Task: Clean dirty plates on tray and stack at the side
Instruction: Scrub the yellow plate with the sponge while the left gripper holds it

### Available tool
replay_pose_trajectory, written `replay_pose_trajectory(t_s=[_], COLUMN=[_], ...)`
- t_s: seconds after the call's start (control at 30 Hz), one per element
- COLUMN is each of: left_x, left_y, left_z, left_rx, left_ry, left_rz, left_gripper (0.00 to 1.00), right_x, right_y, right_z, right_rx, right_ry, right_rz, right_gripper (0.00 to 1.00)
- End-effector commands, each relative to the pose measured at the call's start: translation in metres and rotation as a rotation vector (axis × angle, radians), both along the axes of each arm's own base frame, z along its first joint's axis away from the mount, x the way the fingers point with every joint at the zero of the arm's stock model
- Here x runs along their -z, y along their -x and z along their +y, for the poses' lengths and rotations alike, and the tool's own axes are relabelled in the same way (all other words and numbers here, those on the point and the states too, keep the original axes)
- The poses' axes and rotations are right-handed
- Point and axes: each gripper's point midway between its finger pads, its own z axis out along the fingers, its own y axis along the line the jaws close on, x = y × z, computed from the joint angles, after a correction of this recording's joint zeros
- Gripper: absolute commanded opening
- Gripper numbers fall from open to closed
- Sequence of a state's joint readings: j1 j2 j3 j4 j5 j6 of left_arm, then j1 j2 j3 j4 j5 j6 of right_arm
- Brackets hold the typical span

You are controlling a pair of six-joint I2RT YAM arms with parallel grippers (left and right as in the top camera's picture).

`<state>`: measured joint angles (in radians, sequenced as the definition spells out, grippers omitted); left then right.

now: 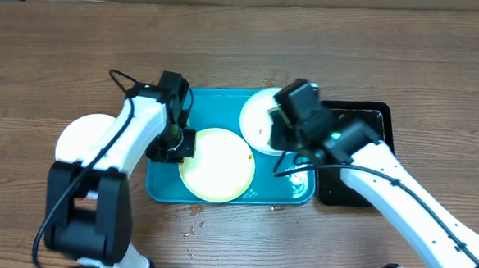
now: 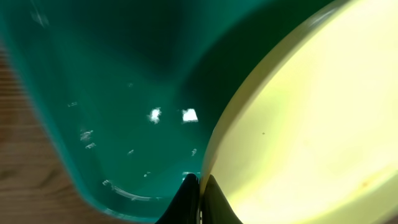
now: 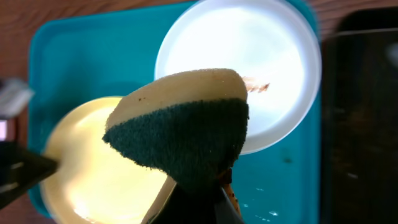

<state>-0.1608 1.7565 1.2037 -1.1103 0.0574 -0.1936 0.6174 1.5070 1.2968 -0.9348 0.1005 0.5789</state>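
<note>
The teal tray (image 1: 161,187) holds a pale yellow-green plate (image 1: 217,166) and a white plate (image 1: 255,114). My left gripper (image 1: 181,143) is shut on the yellow-green plate's left rim; the left wrist view shows its fingers (image 2: 200,190) pinching that rim (image 2: 298,124) over the tray floor (image 2: 112,81). My right gripper (image 1: 285,130) hovers over the white plate, shut on a yellow sponge with a dark green pad (image 3: 180,130). The white plate (image 3: 273,50) has a brown smear near its middle. A second white plate (image 1: 79,138) lies on the table left of the tray, partly hidden by my left arm.
A narrow black tub (image 1: 359,169) stands against the tray's right side and also shows in the right wrist view (image 3: 364,93). Water drops (image 1: 194,222) lie on the wooden table in front of the tray, and more lie on the tray floor (image 3: 273,193).
</note>
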Motion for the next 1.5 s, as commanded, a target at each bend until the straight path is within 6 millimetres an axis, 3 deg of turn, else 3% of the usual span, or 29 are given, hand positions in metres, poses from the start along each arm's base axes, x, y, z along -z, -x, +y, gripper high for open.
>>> replay_pose_trajectory(t_s=[0.0,0.13,0.2,0.3,0.47,0.67,0.97,1.1,1.27,1.47], left_x=[-0.029,-0.05,-0.056,-0.058,-0.055,-0.044,-0.007,0.0,0.001,0.001], left_y=[-0.006,-0.006,-0.007,-0.007,0.002,0.016,0.041,0.045,0.043,0.043], left_z=[0.012,0.025,0.025,0.022,0.009,0.008,0.006,0.005,0.004,0.004], left_rx=[-0.028,-0.033,-0.034,-0.03,0.002,0.043,0.009,0.004,0.003,0.003], left_ry=[-0.034,-0.093,-0.09,-0.077,-0.047,-0.097,-0.068,-0.059,-0.058,-0.058], left_rz=[-0.108,-0.175,-0.203,-0.21,-0.172,-0.131,-0.062,-0.054,-0.062,-0.061], left_gripper=[0.04,0.04,0.04,0.04,0.04,0.04,0.04,0.04,0.04,0.04], right_x=[-0.009,-0.002,-0.001,-0.005,-0.009,0.02,0.056,0.072,0.101,0.135], right_y=[-0.006,-0.005,-0.005,0.0,0.014,0.035,0.054,0.063,0.071,0.07], right_z=[-0.027,-0.059,-0.06,-0.03,0.008,0.035,0.077,0.098,0.11,0.102], right_rx=[0.064,0.14,0.112,-0.091,-0.222,-0.312,-0.41,-0.466,-0.49,-0.461], right_ry=[0.028,0.073,0.05,-0.062,-0.193,-0.175,-0.165,-0.163,-0.133,-0.057], right_rz=[-0.01,0.045,0.064,0.078,0.098,0.136,0.188,0.205,0.258,0.312], right_gripper=[0.04,0.04,0.04,0.04,0.04,0.04,0.04,0.04,0.04,0.04])
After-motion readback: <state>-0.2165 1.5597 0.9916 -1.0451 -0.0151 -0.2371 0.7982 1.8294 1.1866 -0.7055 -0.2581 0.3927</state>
